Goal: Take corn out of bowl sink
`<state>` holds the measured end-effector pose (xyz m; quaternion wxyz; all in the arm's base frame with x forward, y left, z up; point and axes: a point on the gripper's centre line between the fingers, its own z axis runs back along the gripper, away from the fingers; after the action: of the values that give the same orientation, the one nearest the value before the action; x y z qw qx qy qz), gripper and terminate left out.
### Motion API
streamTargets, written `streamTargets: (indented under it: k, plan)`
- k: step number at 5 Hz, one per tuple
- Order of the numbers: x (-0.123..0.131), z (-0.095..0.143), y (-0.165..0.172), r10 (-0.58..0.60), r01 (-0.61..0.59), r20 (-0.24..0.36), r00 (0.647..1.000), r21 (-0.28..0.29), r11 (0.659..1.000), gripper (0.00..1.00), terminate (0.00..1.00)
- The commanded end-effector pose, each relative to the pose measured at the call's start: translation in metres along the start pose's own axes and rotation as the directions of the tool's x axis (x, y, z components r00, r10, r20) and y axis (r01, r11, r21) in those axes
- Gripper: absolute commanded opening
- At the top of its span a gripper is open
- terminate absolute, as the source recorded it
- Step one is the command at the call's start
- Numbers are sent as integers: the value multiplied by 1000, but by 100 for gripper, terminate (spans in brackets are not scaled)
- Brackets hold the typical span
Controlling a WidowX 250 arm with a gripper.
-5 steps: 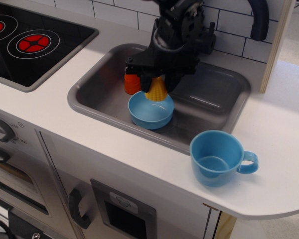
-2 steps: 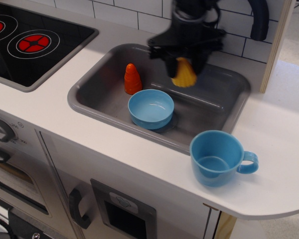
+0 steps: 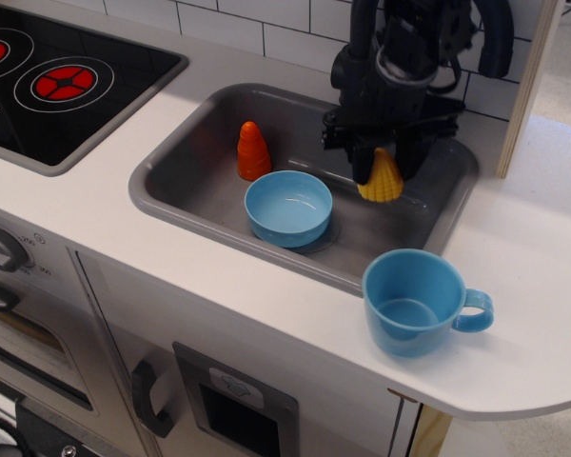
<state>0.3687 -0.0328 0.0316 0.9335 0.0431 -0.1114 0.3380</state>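
Observation:
The yellow toy corn hangs wide end down in my black gripper, over the right part of the grey sink. The gripper is shut on the corn's narrow upper end. The light-blue bowl stands empty on the sink floor, to the left of the corn and apart from it. I cannot tell whether the corn touches the sink floor.
An orange-red toy cone stands in the sink behind the bowl. A blue mug with a handle stands on the white counter in front right. A black stovetop with red rings lies at the left. A wooden panel rises at the right.
My gripper lifted the corn out of the bowl, carried it right across the sink, and has come down lower over the sink's right part. The bowl is left empty.

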Motion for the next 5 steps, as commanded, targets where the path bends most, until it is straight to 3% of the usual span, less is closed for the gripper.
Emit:
streamTargets:
  k: [1,2,3,4,5]
  plan:
    - [5,-1,-6,3,-3,11,1000,-7,1000,0,0]
    - [0,-10,-9,9,-9,-24,1000,0,1000,0,0]
    - [-1,-9,-12,24,-25,-49,999,-13,1000,100,0]
    - [1,-2,-13,26,-28,-59,998,-35,999,100,0]
    - [7,13,-12,21,-23,-28,999,-92,996,100,0]
